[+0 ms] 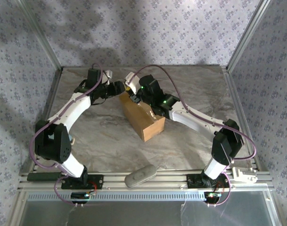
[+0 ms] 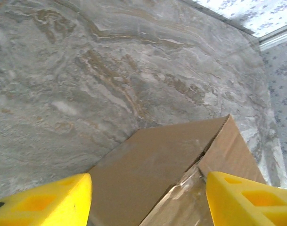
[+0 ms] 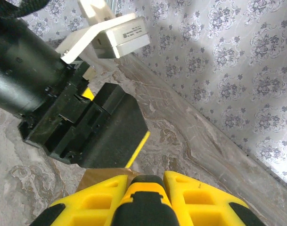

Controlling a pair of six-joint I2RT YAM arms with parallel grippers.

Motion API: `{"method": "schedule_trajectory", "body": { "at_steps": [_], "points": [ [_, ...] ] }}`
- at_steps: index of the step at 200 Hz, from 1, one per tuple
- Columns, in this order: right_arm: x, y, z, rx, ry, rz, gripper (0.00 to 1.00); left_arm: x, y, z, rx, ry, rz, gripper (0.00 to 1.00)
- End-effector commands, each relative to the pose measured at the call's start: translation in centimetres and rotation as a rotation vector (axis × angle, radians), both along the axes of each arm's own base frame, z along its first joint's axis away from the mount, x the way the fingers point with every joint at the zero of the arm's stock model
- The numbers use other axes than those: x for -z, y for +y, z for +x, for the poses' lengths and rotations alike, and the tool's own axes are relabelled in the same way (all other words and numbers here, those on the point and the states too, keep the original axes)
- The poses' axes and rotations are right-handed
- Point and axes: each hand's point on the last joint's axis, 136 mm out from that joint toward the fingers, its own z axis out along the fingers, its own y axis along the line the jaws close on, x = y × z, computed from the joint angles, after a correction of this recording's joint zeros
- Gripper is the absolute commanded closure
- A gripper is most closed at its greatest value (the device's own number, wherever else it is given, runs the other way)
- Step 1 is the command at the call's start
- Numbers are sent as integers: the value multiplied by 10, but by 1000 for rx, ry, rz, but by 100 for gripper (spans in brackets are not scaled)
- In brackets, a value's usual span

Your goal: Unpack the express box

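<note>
Mid-table, the express box (image 1: 145,122) lies with its flaps down and both arms at its far end; cutting the seam, opening it and emptying it appear to lie ahead. The left gripper (image 2: 149,200) hangs open astride the carton. Its wrist view brings out crinkled tape (image 2: 181,187), too small to read from above. The right gripper (image 3: 145,188) is clamped on a black-and-yellow tool (image 3: 143,207).
</note>
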Motion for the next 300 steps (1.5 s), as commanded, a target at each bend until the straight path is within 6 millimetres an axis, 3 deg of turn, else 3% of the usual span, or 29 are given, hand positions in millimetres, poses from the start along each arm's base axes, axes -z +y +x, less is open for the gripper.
{"method": "schedule_trajectory", "body": {
  "at_steps": [1,84,163,300],
  "points": [
    [7,-7,-7,-3,50,-7,100,-7,-14,6,72,-44,-46,35],
    [5,-9,-5,1,44,-2,100,17,-22,-5,132,30,-67,40],
    [3,-8,-10,9,8,-34,100,59,-14,-11,99,151,-17,44],
    [8,-13,-24,37,1,-53,100,75,-8,-15,59,220,8,48]
  ]
}}
